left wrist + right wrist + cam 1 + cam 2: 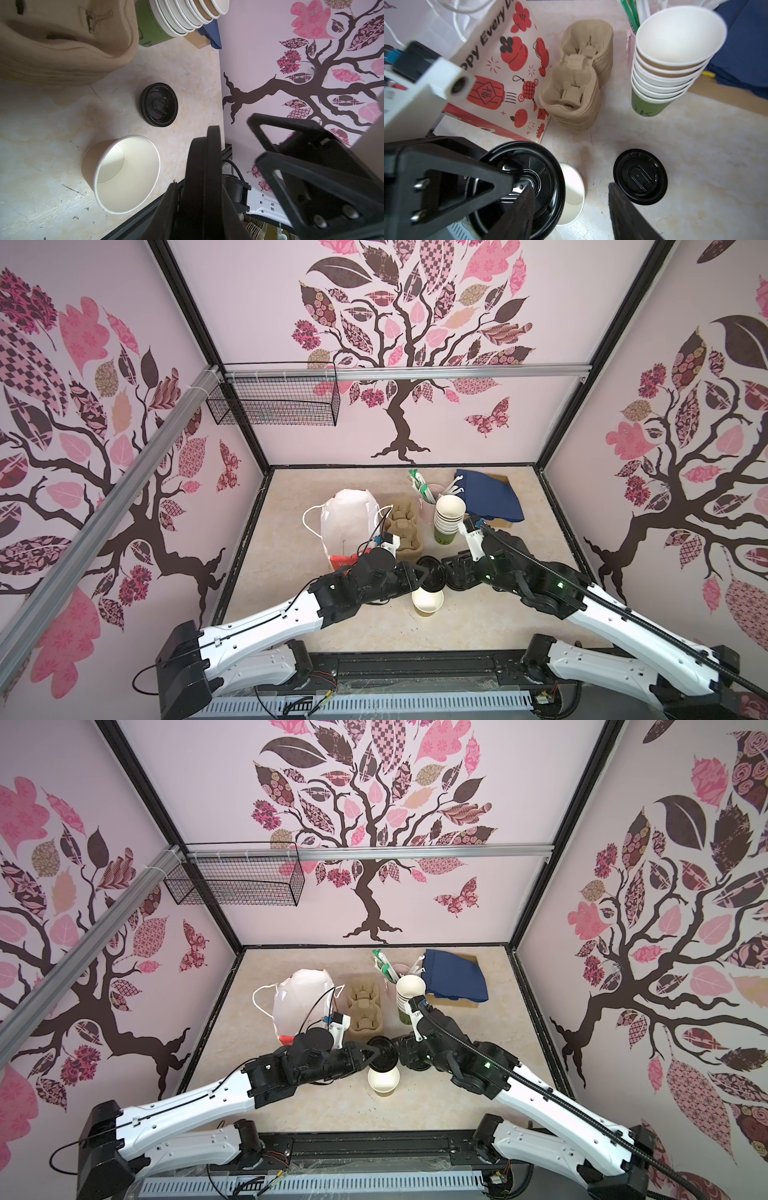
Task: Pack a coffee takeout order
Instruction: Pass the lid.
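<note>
The job has only just started, I think. At the left side of the pale stone-look surface (332, 622) stands a white paper bag with red pictures (347, 518). I cannot see inside it. Just to its right is a stack of tan moulded-pulp two-cup carriers (405, 524), and no cup sits in the top one.

Near the middle of the front edge, the left claw (424, 573) is clamped on the rim of a round black plastic lid (436, 578). It holds the lid up in the air, just behind a small paper cup (427, 600). The cup stands on the surface with no lid on it.

The right claw (570, 186) is right beside the held lid. Its jaws are apart and hold nothing. A second round black lid (640, 176) lies flat on the surface under that claw.

Farther back stand a tall stack of lidless paper cups (449, 514) and a pink cup of wrapped straws (428, 497). The navy napkin (490, 495) lies on a brown box by the back right corner.

Nothing looks packed so far. The lid has to be pressed onto the cup. Then the cup goes into a carrier, and a napkin goes with it.
</note>
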`<move>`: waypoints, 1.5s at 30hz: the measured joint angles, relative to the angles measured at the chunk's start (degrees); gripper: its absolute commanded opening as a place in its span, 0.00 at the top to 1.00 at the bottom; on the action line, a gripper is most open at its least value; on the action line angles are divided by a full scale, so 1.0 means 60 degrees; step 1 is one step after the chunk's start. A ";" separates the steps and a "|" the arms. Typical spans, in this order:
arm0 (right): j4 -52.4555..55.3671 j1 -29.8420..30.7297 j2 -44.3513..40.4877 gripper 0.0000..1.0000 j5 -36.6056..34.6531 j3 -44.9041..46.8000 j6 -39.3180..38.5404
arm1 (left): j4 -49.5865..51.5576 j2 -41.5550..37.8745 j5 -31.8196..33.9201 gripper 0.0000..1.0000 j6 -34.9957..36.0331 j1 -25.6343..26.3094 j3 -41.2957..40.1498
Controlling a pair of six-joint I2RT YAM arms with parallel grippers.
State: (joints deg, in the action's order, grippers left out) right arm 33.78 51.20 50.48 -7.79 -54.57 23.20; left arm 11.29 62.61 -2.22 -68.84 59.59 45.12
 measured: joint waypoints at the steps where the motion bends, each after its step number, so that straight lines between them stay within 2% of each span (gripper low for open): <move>1: -0.0022 0.0000 -0.0233 0.43 0.0015 0.0029 -0.0149 | 0.0109 0.0000 0.0004 0.72 -0.0098 0.0000 0.0007; 7: -0.0707 0.0091 -0.1596 0.44 0.0419 0.0943 -0.1231 | 0.1235 -0.0018 0.0095 0.71 -0.1304 0.0004 0.0375; 10: -0.1151 0.0510 -0.2087 0.43 0.0521 0.1672 -0.1770 | 0.1446 -0.0124 0.0113 0.71 -0.1931 0.0004 0.0408; 13: -0.1734 0.1657 -0.2204 0.41 0.0321 0.2200 -0.2550 | 0.1537 -0.0149 0.0182 0.69 -0.2342 0.0000 0.0408; 17: -0.2816 0.3850 -0.2288 0.38 -0.0736 0.2983 -0.4244 | 0.1792 -0.0146 0.0310 0.68 -0.2550 0.0000 0.0441; 19: -0.3333 0.4360 -0.2430 0.37 -0.1224 0.3457 -0.5191 | 0.1883 -0.0138 0.0321 0.68 -0.2579 0.0000 0.0503; 24: -0.4517 0.4419 -0.2295 0.38 -0.2554 0.4269 -0.7129 | 0.1909 -0.0022 0.0317 0.68 -0.2692 0.0000 0.0568; 29: -0.5792 0.4419 -0.1621 0.38 -0.3366 0.4889 -0.8451 | 0.1909 0.0007 0.0310 0.67 -0.2758 0.0000 0.0568; 39: -0.8320 0.4433 -0.0692 0.43 -0.4102 0.5799 -1.0098 | 0.1887 0.0018 0.0244 0.66 -0.3064 0.0004 0.0568; 45: -0.9675 0.4455 -0.0579 0.49 -0.4280 0.6291 -1.0575 | 0.1661 -0.0018 0.0248 0.70 -0.3628 0.0004 0.0568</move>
State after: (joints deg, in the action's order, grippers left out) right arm -24.27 77.93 47.00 -33.47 -16.82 -40.25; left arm 21.26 62.50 -0.73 -90.61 59.61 48.53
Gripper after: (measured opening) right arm 0.524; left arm 0.307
